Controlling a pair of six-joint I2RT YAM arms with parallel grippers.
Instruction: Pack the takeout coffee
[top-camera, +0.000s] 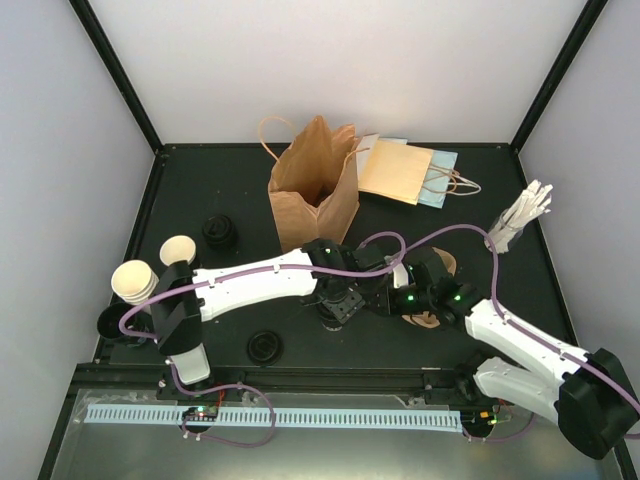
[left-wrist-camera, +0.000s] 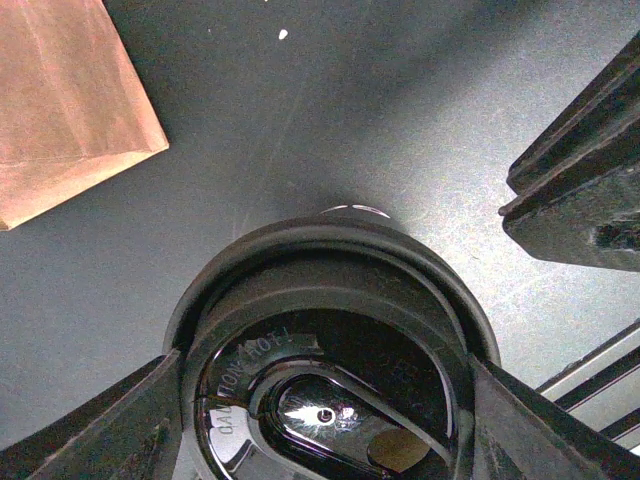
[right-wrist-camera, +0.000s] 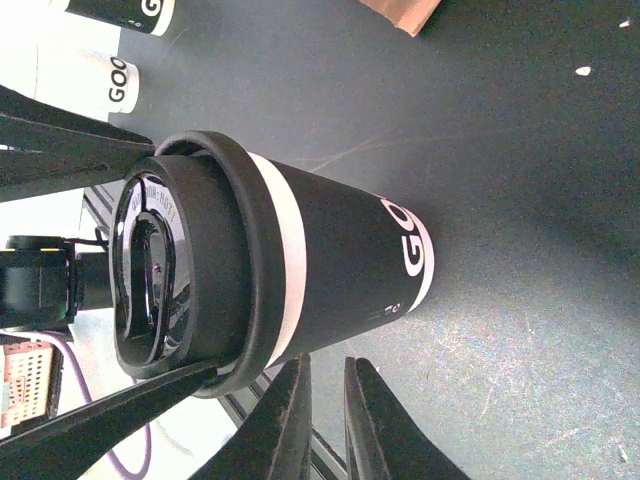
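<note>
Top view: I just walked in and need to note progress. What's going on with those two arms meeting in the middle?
The left gripper has its fingers clamped on either side of the black lid, which sits on a sleeved cup standing mid-table. The right gripper is shut on nothing, close to that cup's side. Two lidless cups stand at the left edge. The brown paper bag stands open behind, and the lidded cup is not in it yet.

Glossy black plastic lid (left-wrist-camera: 330, 410); matt-sleeved paper cup (right-wrist-camera: 340, 270); creased brown paper bag (top-camera: 315, 185); scuffed matt dark table (left-wrist-camera: 350, 120).
</note>
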